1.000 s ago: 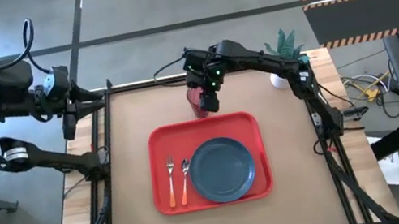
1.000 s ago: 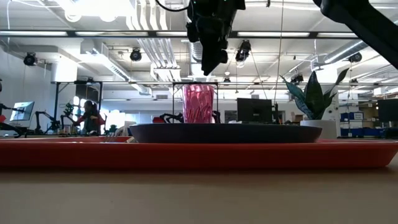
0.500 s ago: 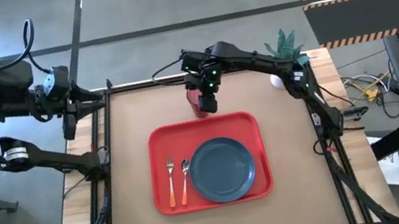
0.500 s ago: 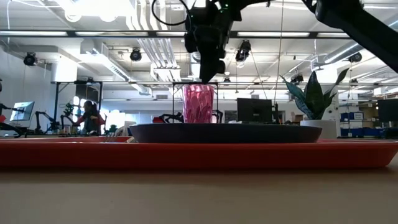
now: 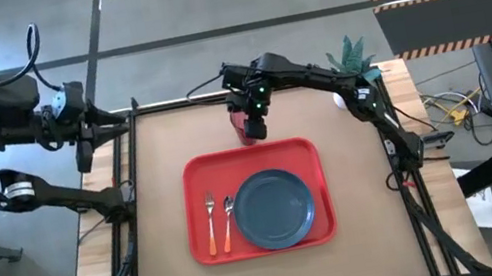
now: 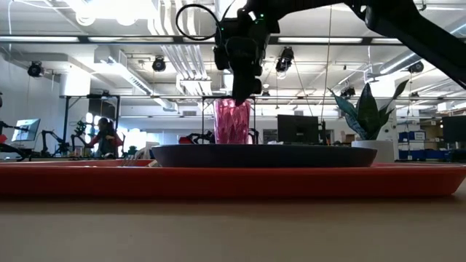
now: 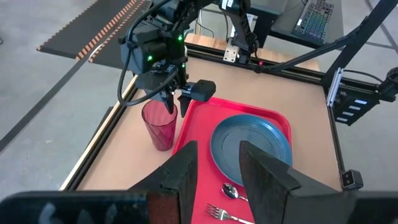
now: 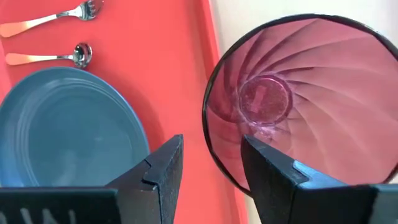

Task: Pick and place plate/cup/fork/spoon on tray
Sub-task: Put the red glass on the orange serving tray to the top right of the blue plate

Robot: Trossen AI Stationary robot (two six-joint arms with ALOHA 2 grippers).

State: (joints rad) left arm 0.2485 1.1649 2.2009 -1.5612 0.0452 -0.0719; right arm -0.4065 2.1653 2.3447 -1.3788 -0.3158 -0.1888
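Observation:
The dark red cup [image 5: 244, 130] stands upright on the table just beyond the red tray's [image 5: 193, 173] far edge. My right gripper [image 8: 211, 168] is open and points down at the cup's rim [image 8: 209, 143]. One finger is inside the cup and one outside, on the side toward the tray, and the wall shows free between them. In the low view the fingertips [image 6: 239, 94] reach rim height. The blue-grey plate [image 5: 274, 209], the fork [image 5: 211, 223] and the spoon [image 5: 228, 220] lie on the tray. My left gripper [image 7: 217, 174] is open and waits beyond the table's far left corner.
A white pot with a green plant [image 5: 346, 61] stands at the table's far right corner. Bare tabletop lies left and right of the tray. The room beyond the table shows in the low view, with a person [image 6: 105, 137] far off.
My right gripper has come down onto the cup; its fingertips have gone from well above the rim to rim height, astride the wall. The cup has stayed where it was.

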